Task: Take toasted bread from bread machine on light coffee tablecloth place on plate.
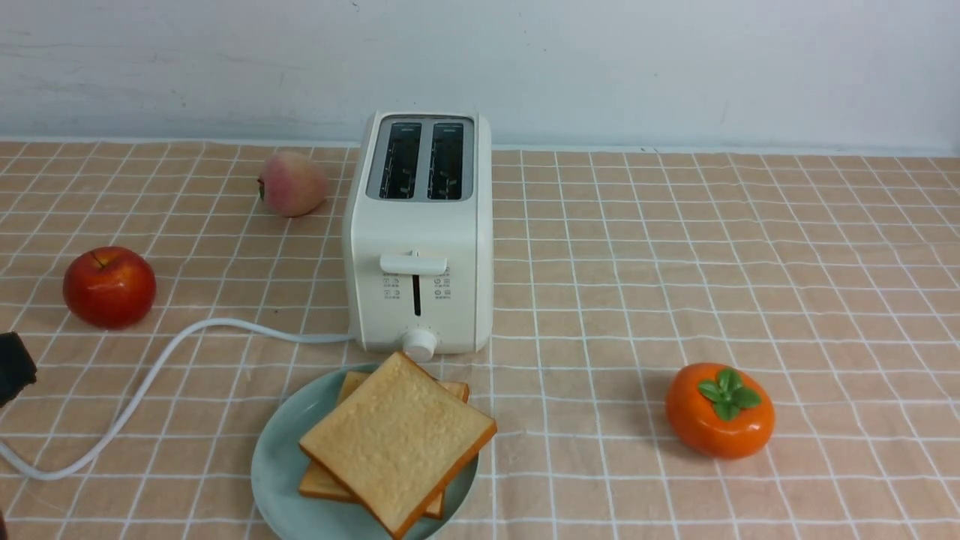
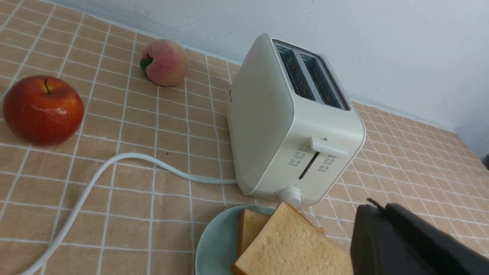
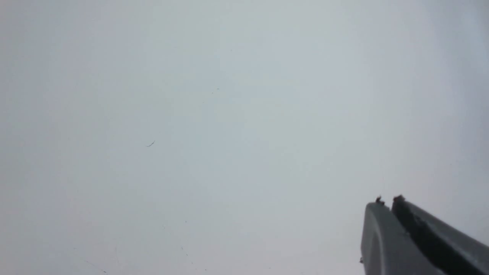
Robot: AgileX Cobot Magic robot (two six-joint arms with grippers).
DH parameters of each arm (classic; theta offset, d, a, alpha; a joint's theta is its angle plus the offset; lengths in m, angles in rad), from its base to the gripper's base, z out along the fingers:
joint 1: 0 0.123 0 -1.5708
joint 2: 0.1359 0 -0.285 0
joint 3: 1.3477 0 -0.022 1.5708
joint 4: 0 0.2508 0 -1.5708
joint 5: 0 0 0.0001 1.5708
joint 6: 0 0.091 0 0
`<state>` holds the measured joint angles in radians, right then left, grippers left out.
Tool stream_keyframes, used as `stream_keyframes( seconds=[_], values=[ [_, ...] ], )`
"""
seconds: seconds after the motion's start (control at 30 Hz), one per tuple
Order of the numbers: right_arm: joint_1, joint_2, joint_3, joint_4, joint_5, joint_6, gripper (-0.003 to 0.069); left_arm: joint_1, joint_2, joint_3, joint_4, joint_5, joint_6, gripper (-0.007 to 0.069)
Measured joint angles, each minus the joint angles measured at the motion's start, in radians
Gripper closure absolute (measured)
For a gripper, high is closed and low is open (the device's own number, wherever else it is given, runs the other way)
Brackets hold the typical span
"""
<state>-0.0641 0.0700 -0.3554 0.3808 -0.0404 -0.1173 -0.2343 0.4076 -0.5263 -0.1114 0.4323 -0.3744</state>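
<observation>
toasted bread (image 1: pixel 397 439) lies on plate (image 1: pixel 274 459) at lower centre, right of pressed-together left gripper (image 1: pixel 19 367); right gripper (image 3: pixel 386 201) likewise pressed together.

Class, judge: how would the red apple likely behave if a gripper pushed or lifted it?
The apple is round and sits on flat cloth, so a push would probably roll it. Its glossy skin suggests it may slip in a pinch.
</observation>
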Motion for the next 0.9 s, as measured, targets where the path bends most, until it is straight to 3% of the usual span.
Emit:
stream_keyframes(
  seconds=[0.2, 0.4, 0.53, 0.9],
  values=[
    [0.000, 0.000, 0.000, 0.000, 0.000, 0.000, 0.0615, 0.008, -0.087, 0.118, 0.044, -0.023, 0.062, 0.0607],
    [0.000, 0.000, 0.000, 0.000, 0.000, 0.000, 0.0604, 0.129, -0.366, 0.412, 0.052, -0.047, 0.100, 0.0605],
    [0.000, -0.001, 0.000, 0.000, -0.001, 0.000, 0.0597, 0.175, -0.417, 0.539, 0.053, -0.038, 0.103, 0.0599],
    [0.000, -0.002, 0.001, 0.000, -0.003, 0.000, 0.0584, 0.182, -0.417, 0.556, 0.054, -0.046, 0.103, 0.0589]
  ],
)
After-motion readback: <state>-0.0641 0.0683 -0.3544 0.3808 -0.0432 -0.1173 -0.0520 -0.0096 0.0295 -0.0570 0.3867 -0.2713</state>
